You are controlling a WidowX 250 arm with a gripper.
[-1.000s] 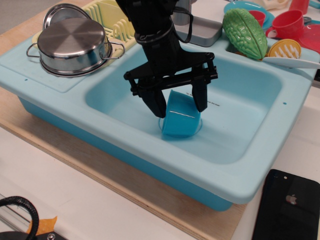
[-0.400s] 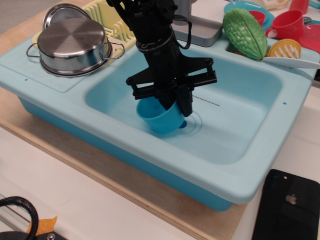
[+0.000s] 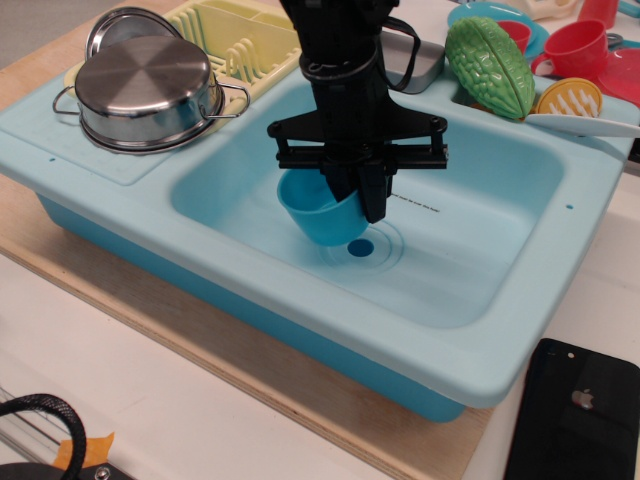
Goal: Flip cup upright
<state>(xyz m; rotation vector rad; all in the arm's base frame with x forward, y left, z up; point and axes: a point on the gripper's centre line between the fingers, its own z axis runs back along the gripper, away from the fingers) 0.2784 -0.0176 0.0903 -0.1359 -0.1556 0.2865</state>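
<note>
Over sink (image 3: 520, 180), vert. gripper (image 3: 352, 200) pinching cup (image 3: 322, 210) rim, mouth tilted up-left.

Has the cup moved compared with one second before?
Yes. The cup was on its side on the sink floor; now it hangs above the drain, mouth up.

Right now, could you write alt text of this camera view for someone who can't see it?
A black robot pincer grips a small turquoise cup by its rim, holding it tilted with its mouth up above the drain of a pale blue toy sink. A steel pot sits on the sink's left ledge.
</note>
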